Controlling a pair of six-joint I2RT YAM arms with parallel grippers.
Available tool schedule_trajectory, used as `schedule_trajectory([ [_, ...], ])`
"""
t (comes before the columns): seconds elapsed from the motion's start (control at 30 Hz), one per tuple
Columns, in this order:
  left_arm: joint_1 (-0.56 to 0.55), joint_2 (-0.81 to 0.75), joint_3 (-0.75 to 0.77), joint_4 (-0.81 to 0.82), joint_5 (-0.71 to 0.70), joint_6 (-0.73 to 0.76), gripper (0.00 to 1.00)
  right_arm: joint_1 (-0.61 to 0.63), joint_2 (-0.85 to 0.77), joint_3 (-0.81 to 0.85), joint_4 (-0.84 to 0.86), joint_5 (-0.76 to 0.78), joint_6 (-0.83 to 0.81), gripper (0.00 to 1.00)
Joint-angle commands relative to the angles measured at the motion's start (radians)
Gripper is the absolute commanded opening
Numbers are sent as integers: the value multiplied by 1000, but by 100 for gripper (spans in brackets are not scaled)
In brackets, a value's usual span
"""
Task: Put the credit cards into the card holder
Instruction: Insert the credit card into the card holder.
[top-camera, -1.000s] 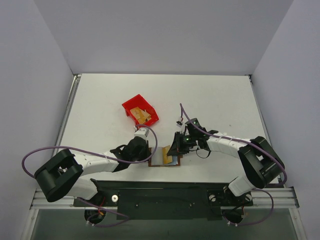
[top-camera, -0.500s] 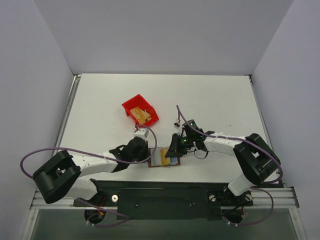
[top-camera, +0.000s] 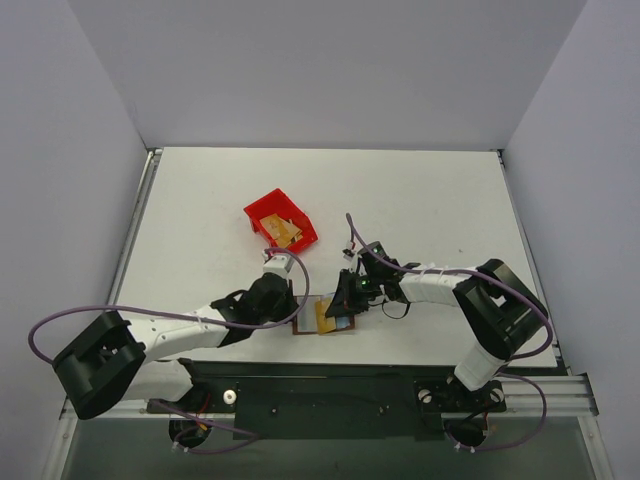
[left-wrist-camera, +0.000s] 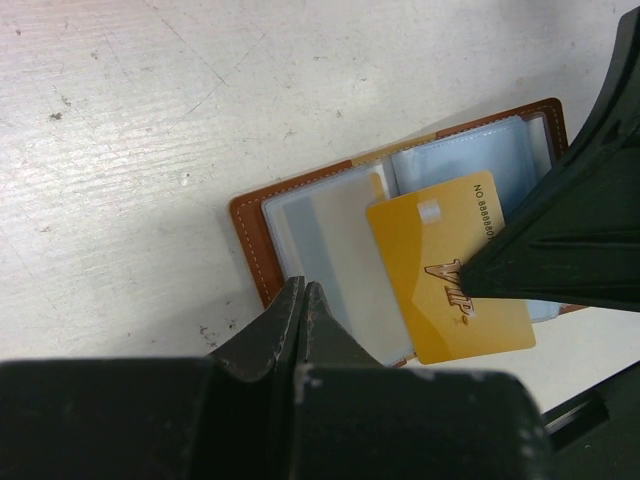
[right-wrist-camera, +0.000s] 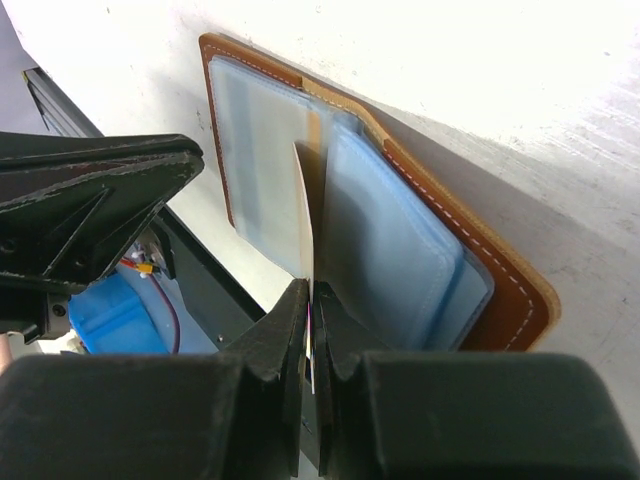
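The card holder (top-camera: 306, 320) lies open near the table's front edge, brown rim (left-wrist-camera: 248, 232) out and light blue pockets up. My right gripper (right-wrist-camera: 312, 300) is shut on a gold credit card (left-wrist-camera: 440, 270), held edge-on (right-wrist-camera: 305, 215) over the fold between the two pocket panels. In the top view that gripper (top-camera: 345, 300) is at the holder's right half. My left gripper (left-wrist-camera: 303, 295) is shut on the holder's left edge. In the top view it (top-camera: 292, 300) is at the holder's left side.
A red bin (top-camera: 262, 212) stands behind the holder, left of centre, with more gold-tan cards (top-camera: 287, 233) in it. The table's front edge and the black base rail (top-camera: 330, 385) run just below the holder. Both arms crowd the small space around it.
My right gripper has moved slightly left with the card, staying over the holder. The left arm has shifted slightly, its tips staying at the holder.
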Motion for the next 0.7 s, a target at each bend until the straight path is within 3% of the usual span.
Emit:
schedule_trajectory([
  [0.0,4,-26,8,20,5,12,0,9,18,26,-2,31,9,0],
  [0.67,4,94,-18,44,36,7,0,3,-39,29,-7,30,-2,0],
])
